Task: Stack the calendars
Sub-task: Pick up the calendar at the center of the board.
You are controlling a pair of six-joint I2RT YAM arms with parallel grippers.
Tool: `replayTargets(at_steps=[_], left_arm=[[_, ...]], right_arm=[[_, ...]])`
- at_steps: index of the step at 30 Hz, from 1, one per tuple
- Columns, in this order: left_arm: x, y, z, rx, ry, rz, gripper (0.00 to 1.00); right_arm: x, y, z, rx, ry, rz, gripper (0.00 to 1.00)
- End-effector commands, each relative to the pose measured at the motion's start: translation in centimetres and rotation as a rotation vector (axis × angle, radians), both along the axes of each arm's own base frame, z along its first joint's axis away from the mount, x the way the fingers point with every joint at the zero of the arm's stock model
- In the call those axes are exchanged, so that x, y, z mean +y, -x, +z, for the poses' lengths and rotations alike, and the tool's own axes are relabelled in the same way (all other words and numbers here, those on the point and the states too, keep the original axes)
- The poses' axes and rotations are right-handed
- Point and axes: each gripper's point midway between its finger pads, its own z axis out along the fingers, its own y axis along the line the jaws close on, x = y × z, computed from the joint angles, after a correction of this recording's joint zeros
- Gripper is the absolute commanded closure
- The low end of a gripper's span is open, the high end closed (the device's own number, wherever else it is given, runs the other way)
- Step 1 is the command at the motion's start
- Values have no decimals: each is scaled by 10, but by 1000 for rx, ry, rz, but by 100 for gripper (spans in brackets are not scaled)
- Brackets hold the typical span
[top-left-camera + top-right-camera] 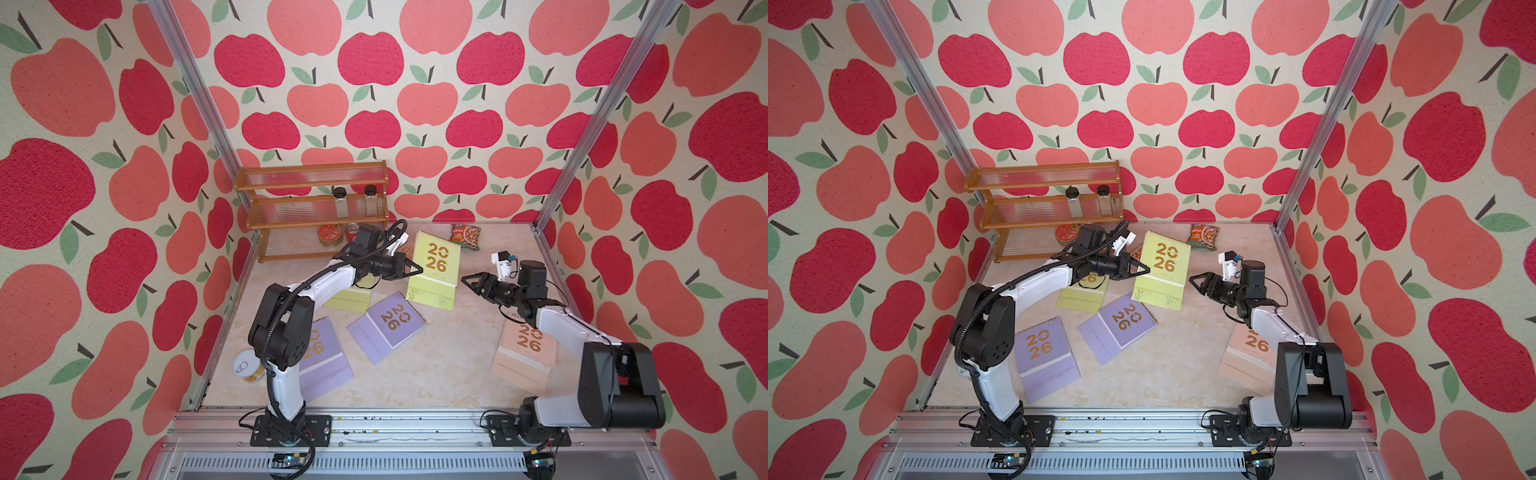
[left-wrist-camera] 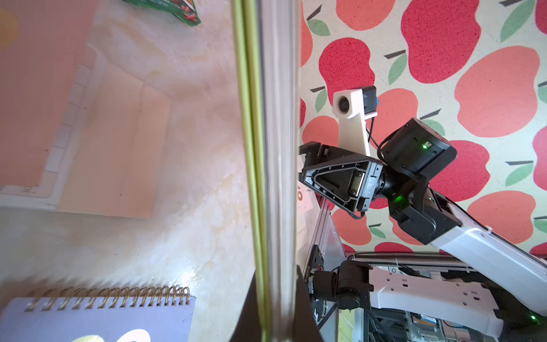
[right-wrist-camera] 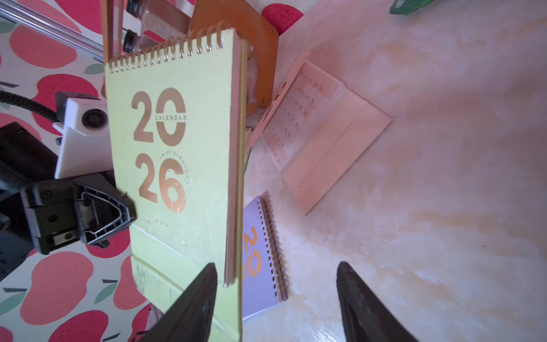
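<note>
My left gripper [image 1: 417, 270] is shut on one side edge of a yellow-green calendar [image 1: 434, 270], holding it up off the table; in the left wrist view its edge [image 2: 257, 148] runs between the shut jaws. My right gripper [image 1: 467, 279] hovers open just right of that calendar, whose free edge [image 3: 236, 165] sits by one finger [image 3: 204, 290]. Flat on the table lie a second yellow-green calendar [image 1: 349, 297] under the left arm, two lilac ones [image 1: 388, 326] [image 1: 324, 361], a peach one [image 1: 523, 349] under the right arm, and another peach one [image 3: 319, 130] behind.
A wooden spice rack [image 1: 311, 208] with two jars and red cans [image 1: 330, 232] stands at the back left. A green snack packet [image 1: 465, 237] lies at the back. A tin can [image 1: 248, 368] stands front left near the left arm's base.
</note>
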Motion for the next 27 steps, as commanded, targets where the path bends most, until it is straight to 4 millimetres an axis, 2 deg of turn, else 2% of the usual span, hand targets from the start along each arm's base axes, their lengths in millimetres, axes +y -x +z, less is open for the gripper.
replayTargets(at_steps=[1,7,15,19,21,23,24,26,27], left_arm=[[-5,19,27,-63,114,-87,100],[-1,34,39,-94,151,-117,100],[0,44,54,-135,202,-135,100],[-3,50,50,-136,186,-155,100],[-4,52,47,-137,168,-157,100],[-2,48,44,-143,137,-132,100],[1,45,43,-149,126,-117,99],[12,36,42,-165,91,-67,88],[18,31,43,-176,77,-43,87]], right_arm=[[19,10,28,-85,-119,94,34],[43,18,34,-124,-148,166,35],[65,18,34,-115,-224,207,44],[71,19,36,-116,-251,221,62],[75,21,36,-109,-257,234,75],[77,24,38,-102,-261,242,96],[76,25,38,-96,-260,240,100],[73,28,37,-75,-230,222,100],[70,30,34,-53,-201,207,100]])
